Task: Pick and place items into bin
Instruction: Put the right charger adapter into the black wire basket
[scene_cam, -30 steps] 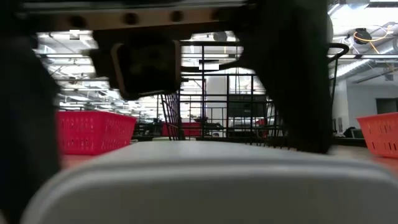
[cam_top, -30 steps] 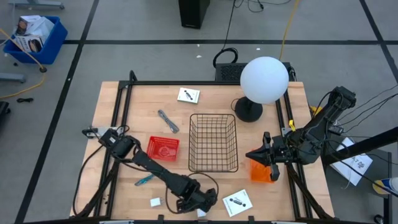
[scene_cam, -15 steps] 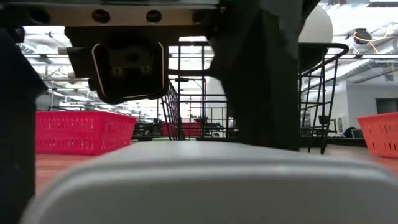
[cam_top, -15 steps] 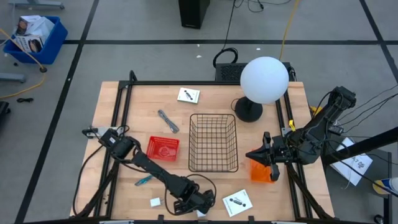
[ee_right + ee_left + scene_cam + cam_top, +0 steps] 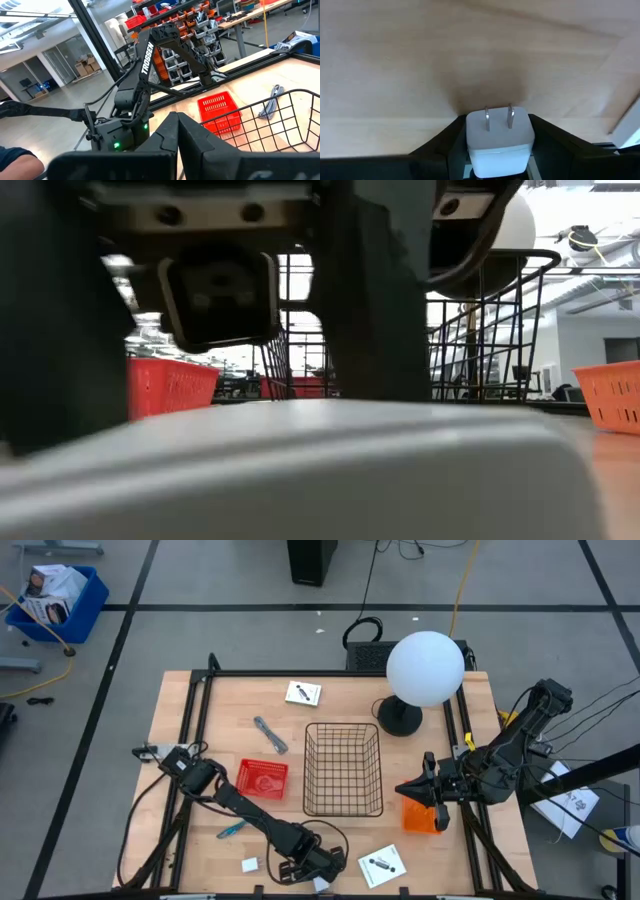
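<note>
My left gripper point(image 5: 320, 876) is at the table's near edge, pointing steeply down, shut on a small white block point(image 5: 497, 145) with two metal prongs point(image 5: 497, 117). The low view shows this block point(image 5: 300, 470) filling the foreground. Another white block point(image 5: 250, 864), a teal tool point(image 5: 232, 830), a grey bent piece point(image 5: 270, 734) and two white cards point(image 5: 303, 693) point(image 5: 380, 864) lie on the table. My right gripper point(image 5: 405, 788) is shut and level above the orange bin point(image 5: 423, 818). My left gripper pinches the white block by its two opposite sides point(image 5: 470, 142) between its two fingers point(image 5: 547, 145). The fingers come slanting down from above. The pronged face points away from the wrist toward the wood. I cannot tell whether the block rests on the table.
A black wire basket point(image 5: 343, 770) stands mid-table with a small red basket point(image 5: 264, 778) to its left. A lamp with a white globe point(image 5: 425, 668) stands at the far right. The black frame rails point(image 5: 190, 740) run along the table's sides.
My left gripper has shut on the white block: in the low view the gap between its fingers has narrowed. The block has shifted and now shows tilted there. The arm itself has stayed in place.
</note>
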